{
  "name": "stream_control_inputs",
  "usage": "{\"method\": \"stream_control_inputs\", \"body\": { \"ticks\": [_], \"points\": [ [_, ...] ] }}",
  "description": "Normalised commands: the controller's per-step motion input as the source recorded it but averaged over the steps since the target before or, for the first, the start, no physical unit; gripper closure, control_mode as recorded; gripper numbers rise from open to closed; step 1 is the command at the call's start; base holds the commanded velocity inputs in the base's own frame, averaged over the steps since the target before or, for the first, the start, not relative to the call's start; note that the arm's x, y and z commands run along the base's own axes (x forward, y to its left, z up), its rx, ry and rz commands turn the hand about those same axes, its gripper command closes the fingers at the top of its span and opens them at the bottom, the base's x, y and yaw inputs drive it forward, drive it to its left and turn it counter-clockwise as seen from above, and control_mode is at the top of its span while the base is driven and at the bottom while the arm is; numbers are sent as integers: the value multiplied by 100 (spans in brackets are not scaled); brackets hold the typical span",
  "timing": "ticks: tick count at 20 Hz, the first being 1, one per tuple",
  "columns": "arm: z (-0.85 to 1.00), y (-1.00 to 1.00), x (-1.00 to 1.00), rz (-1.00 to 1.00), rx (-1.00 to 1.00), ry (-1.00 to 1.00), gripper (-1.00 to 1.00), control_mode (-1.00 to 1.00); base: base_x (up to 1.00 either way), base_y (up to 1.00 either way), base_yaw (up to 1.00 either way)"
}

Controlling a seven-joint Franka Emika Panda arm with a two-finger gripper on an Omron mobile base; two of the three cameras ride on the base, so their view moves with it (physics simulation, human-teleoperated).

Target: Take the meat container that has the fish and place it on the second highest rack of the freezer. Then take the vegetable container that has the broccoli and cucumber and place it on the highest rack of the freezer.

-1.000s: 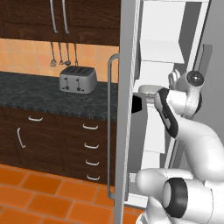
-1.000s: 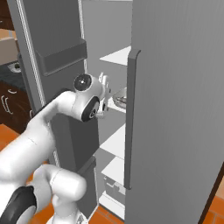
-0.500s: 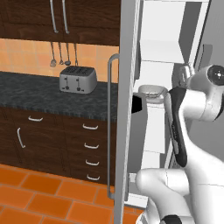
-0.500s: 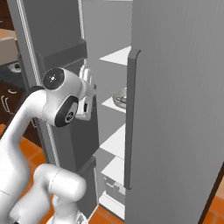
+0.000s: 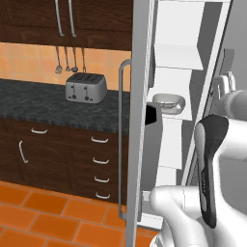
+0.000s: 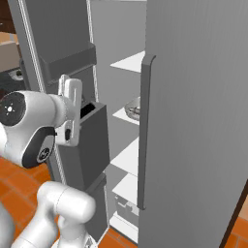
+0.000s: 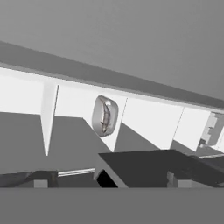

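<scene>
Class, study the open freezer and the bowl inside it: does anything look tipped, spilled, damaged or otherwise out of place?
Nothing stands out. The meat container sits level on a white shelf of the freezer, with the fish inside it and nothing spilled. The gripper is open, clear of the shelves and holding nothing.

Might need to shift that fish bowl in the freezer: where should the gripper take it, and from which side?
Grip the meat container by its near rim, coming in from the open front of the freezer. It sits upright on a shelf, shallow, with a thin raised rim and the fish lying inside, so a pinch over the near rim looks likeliest.
</scene>
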Motion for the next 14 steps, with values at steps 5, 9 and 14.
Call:
{"method": "stream_control_inputs", "body": {
  "ticks": [5, 9, 14],
  "points": [
    [1, 3, -40, 0, 1, -5, -100, 100, -60, 7, 0],
    [0, 0, 0, 0, 0, 0, -100, 100, -95, 65, 7],
    [0, 0, 0, 0, 0, 0, -100, 100, -79, 99, 30]
  ]
}}
